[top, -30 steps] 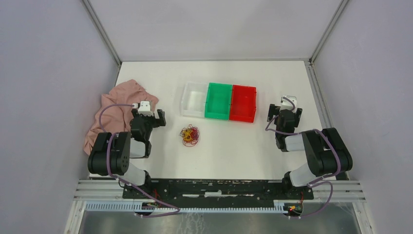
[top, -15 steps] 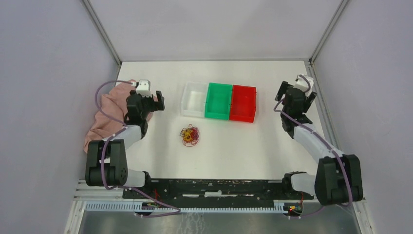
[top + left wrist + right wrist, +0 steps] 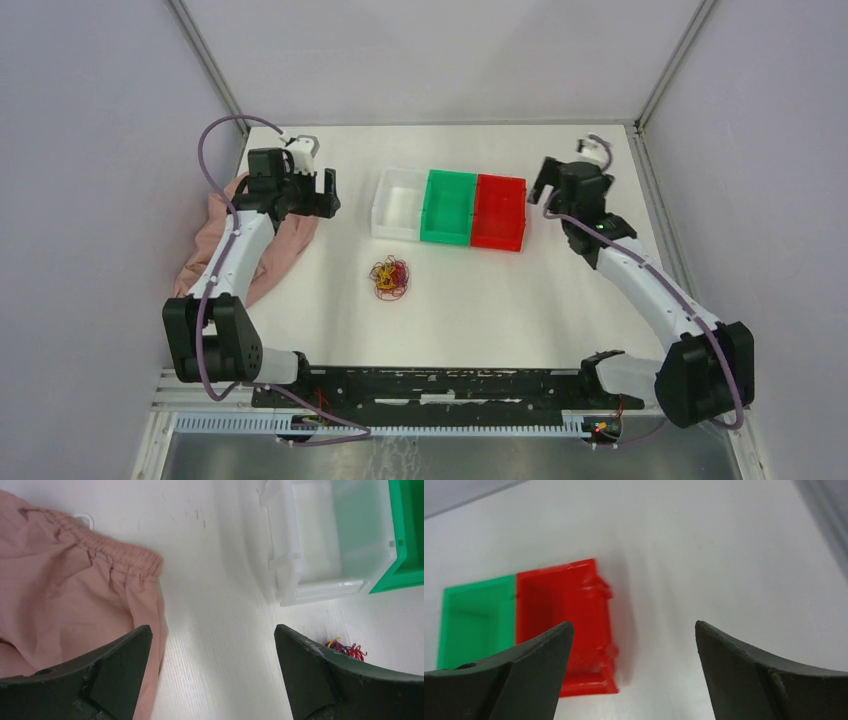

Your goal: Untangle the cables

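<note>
Top external: the left arm reaches far forward, forearm over the pink cloth (image 3: pixel 215 250). The left gripper (image 3: pixel 330 192) hangs between the cloth and the white bin (image 3: pixel 398 205), jaws wide and empty. The right arm stretches forward too, with the right gripper (image 3: pixel 540 182) just right of the red bin (image 3: pixel 499 212), wide and empty. The cables (image 3: pixel 390 278) lie in 1 clump on the table (image 3: pixel 480 290), nearer than the 3 bins and well apart from both grippers.

Left wrist: the spread fingers (image 3: pixel 120 665) frame bare table, and the clump shows beside the right finger.

Right wrist: the wide fingers (image 3: pixel 539 660) frame the red bin's end, with the green bin (image 3: pixel 474 615) touching it.
</note>
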